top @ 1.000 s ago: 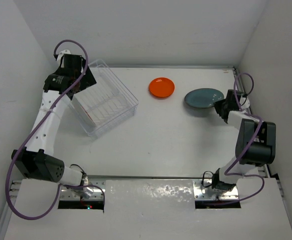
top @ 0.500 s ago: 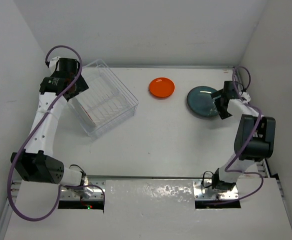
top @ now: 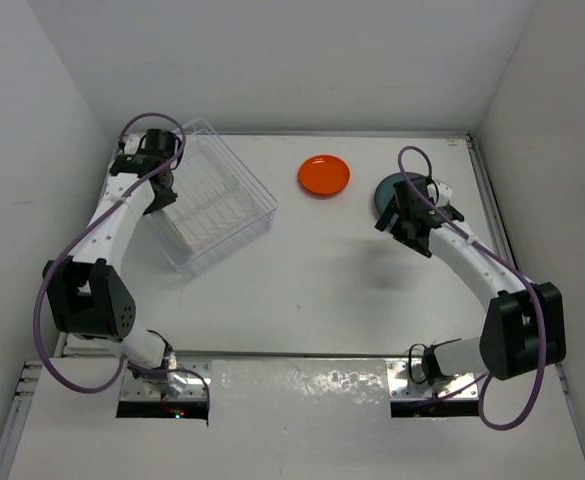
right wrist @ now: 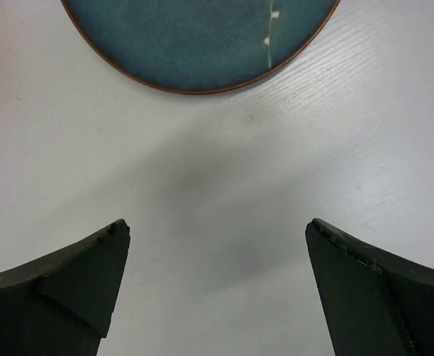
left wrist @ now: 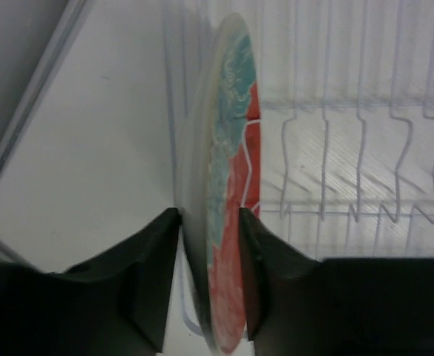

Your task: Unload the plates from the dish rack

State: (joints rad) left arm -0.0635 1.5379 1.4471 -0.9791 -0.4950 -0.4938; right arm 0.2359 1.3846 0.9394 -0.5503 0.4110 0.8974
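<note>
My left claw (left wrist: 208,222) sat astride the red-and-teal plate (left wrist: 230,148), which stood on edge in the dish rack (top: 260,198). The claw was closed against both its faces (so it looked). To do this well, I judged, meant a straight lift along the slot, no twisting, until the rim cleared the wall. My right claw (right wrist: 218,226) hung wide open and empty over the bench (right wrist: 202,185), just beside the flat teal plate (right wrist: 194,37).

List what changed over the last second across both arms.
The right gripper let go of the teal plate and drew back toward the middle of the table, open. The left gripper swung down into the dish rack and now pinches the red-and-teal plate standing there. The orange plate and rack stayed put.
</note>
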